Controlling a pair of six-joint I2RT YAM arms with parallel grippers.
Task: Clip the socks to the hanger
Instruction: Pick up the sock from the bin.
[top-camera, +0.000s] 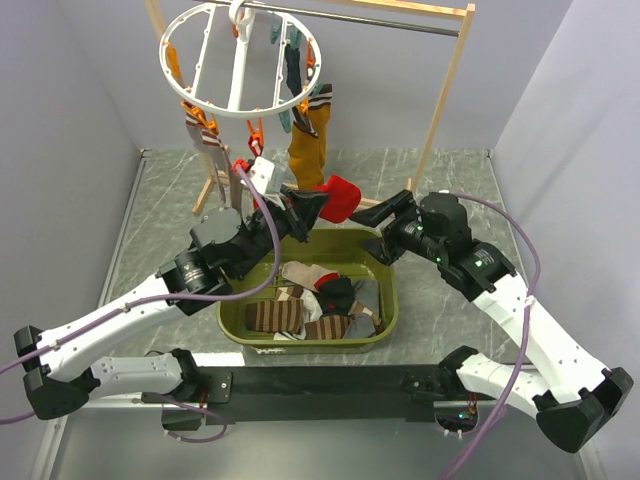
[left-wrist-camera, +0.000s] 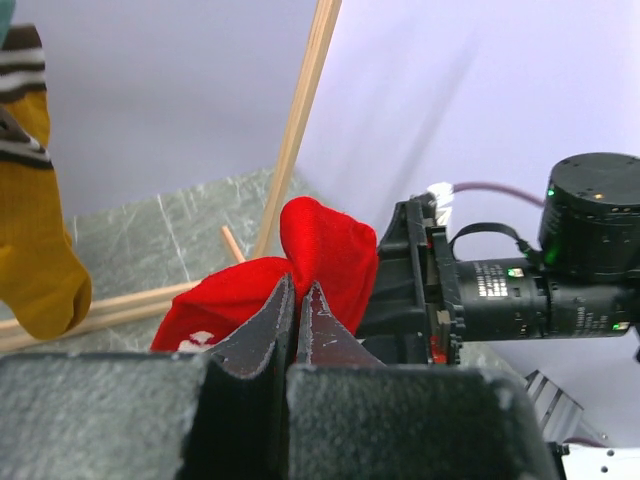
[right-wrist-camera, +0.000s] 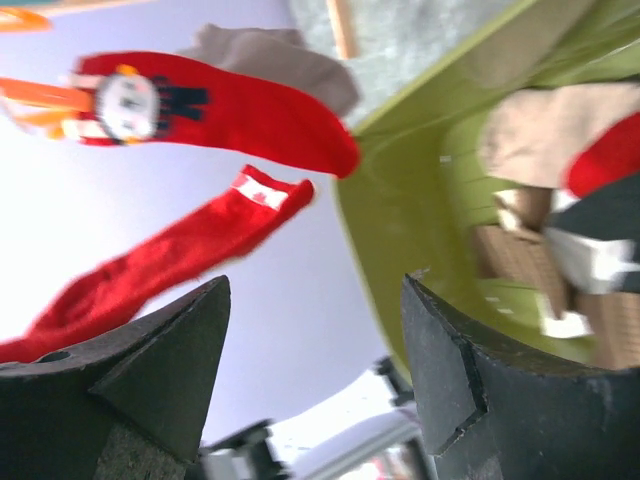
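- Jaws of the left gripper (left-wrist-camera: 297, 300) clamped tight on a red sock (left-wrist-camera: 325, 245), which is held up over the far rim of the green bin (top-camera: 392, 300).
- Right gripper (right-wrist-camera: 315, 300) spread wide and empty, just beside the red sock on its right. Whether a fingertip touches the fabric cannot be told.
- White ring hanger (top-camera: 241, 75) hooked on the metal rod of the wooden rack (top-camera: 447, 90), high behind both arms.
- On the hanger's clips: a mustard sock (top-camera: 308, 150) with a striped cuff, a brown-tan striped sock (top-camera: 207, 135), a dark sock (top-camera: 292, 65), and a second red sock with a white mark (right-wrist-camera: 220, 110) gripped by an orange clip (right-wrist-camera: 30, 95).
- Inside the bin, a loose heap of more socks: brown-striped ones (top-camera: 275, 315) against the near wall, with cream, dark and red pieces among them.
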